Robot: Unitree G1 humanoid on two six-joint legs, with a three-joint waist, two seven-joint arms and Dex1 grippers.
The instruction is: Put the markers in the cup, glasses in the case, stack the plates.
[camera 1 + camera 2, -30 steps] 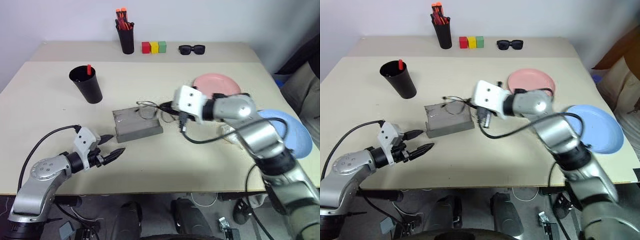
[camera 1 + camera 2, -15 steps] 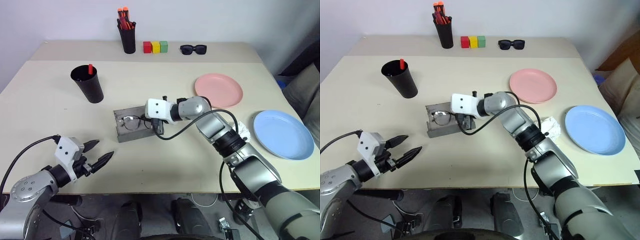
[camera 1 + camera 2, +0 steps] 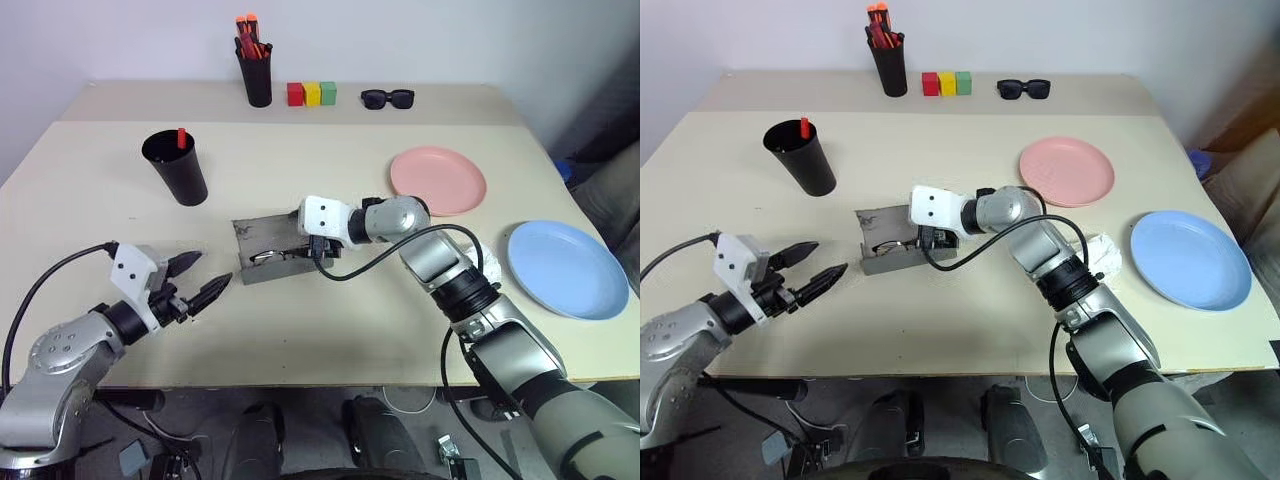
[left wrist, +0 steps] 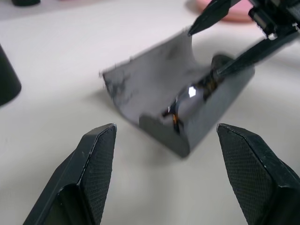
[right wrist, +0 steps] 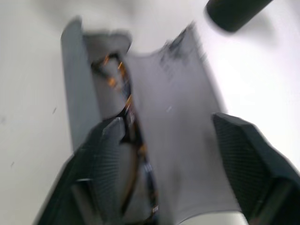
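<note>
The right gripper [image 3: 931, 240] is hovering over the open grey glasses case [image 3: 268, 253] in the middle of the bench [image 3: 330, 330], its fingers [image 5: 105, 154] spread apart and grasping nothing. The wire-framed glasses [image 5: 129, 140] are lying in the trough of the case, apart from the fingers, so the drop into the case looks done. The lid [image 4: 150, 70] is standing raised, presumably because the case still needs closing once the gripper is clear.

The left gripper [image 3: 200, 285] is moving just short of the case's near end, pointing toward it with its fingers [image 4: 96, 154] released and empty. It looks meant to steady or shut the case.

The black cup [image 3: 177, 168] is standing upright at the far left of the bench, well apart from the case, with a red marker end [image 3: 180, 135] poking above its rim; I cannot tell whether the second marker is inside. The salmon pink plate [image 3: 437, 180] is lying beyond the right arm, and the light blue plate [image 3: 567, 268] is sitting near the bench's right edge, well apart from it, so the stacking is not yet done.

Along the back edge are standing a pen holder [image 3: 256, 78] with orange-capped pens, three coloured blocks [image 3: 310, 94] and dark sunglasses [image 3: 385, 98], none of them part of the job. A crumpled white scrap [image 3: 1102, 255] is lying between the right arm and the blue plate.
</note>
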